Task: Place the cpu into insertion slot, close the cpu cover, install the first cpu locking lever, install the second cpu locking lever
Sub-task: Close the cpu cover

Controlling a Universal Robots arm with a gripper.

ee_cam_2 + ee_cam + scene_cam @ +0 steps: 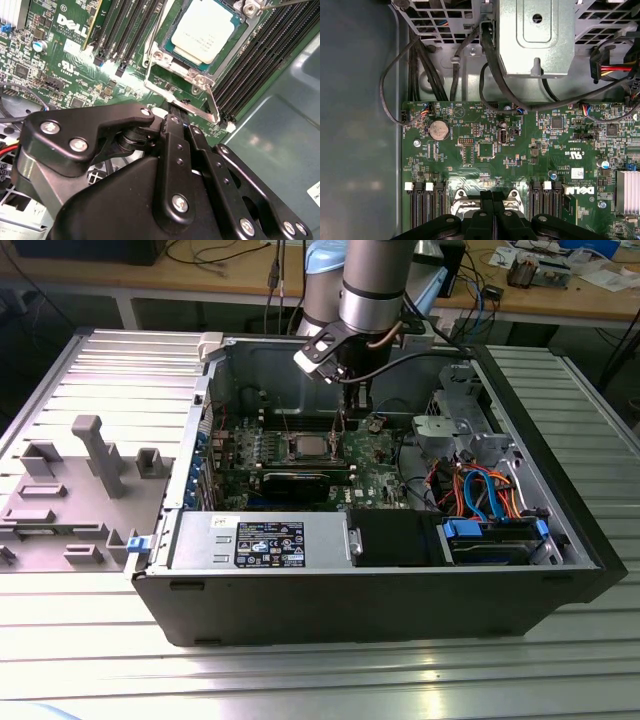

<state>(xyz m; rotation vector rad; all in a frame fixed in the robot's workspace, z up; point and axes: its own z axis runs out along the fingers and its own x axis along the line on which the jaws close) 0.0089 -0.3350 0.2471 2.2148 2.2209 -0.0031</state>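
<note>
- The tool [350, 418] hangs from the arm inside the open computer case [400, 590], low over the green motherboard [375, 465].
- In both wrist views the tool's fingers [487, 200] are pressed together with nothing between them. The tips are right at the metal edge of the insertion slot [457, 201].
- The cpu [207, 27] is seated in the slot, silver top up.
- The cpu cover [195, 76] stands raised on its hinge at the tool's side of the slot, and the chip lies uncovered.
- In the exterior view the slot is mid-board, just to the exterior view's left of the tool.
- Long black memory slots [250, 55] run along both sides of the slot.
- A coin battery [439, 130] sits on the board beyond the tool's tips, with black cables [420, 65] past it at the board's edge.
- The case lies on its side on the ribbed metal table [300, 680].
- A power supply [260, 540] sits along the case's near wall, and blue and orange cables [480, 490] are bundled at the exterior view's right.
- A grey plastic fixture [80, 470] rests on the table at the exterior view's left, just beside the case.
</note>
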